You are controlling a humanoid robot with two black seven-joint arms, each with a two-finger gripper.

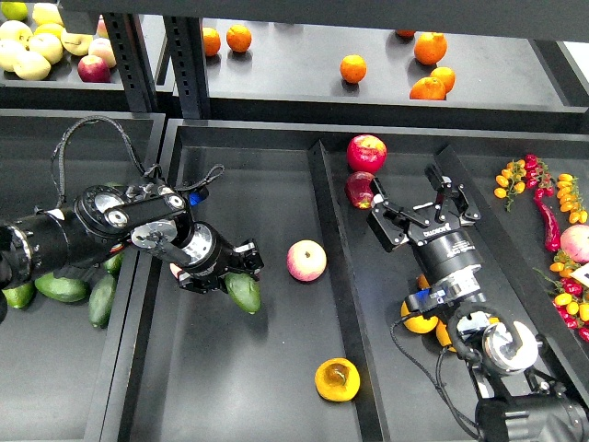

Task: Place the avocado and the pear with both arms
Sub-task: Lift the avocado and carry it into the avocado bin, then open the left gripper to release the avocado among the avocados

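A: Middle bin [230, 387]?
B: Mostly bare floor. Left gripper [241, 276] grasps the avocado [244, 293] near the middle; an apple [306, 261] sits just beyond.
A: The right?
B: Right gripper [419, 204], fingers spread, empty, right of the divider [348, 304]. Pear [337, 378] lies against that divider, low.

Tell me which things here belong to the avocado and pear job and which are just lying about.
Job:
avocado, held in the left gripper
pear, lying in the middle bin
right gripper, open, holding nothing

Lying about:
pink-yellow apple
red apples
oranges on the shelf
chillies
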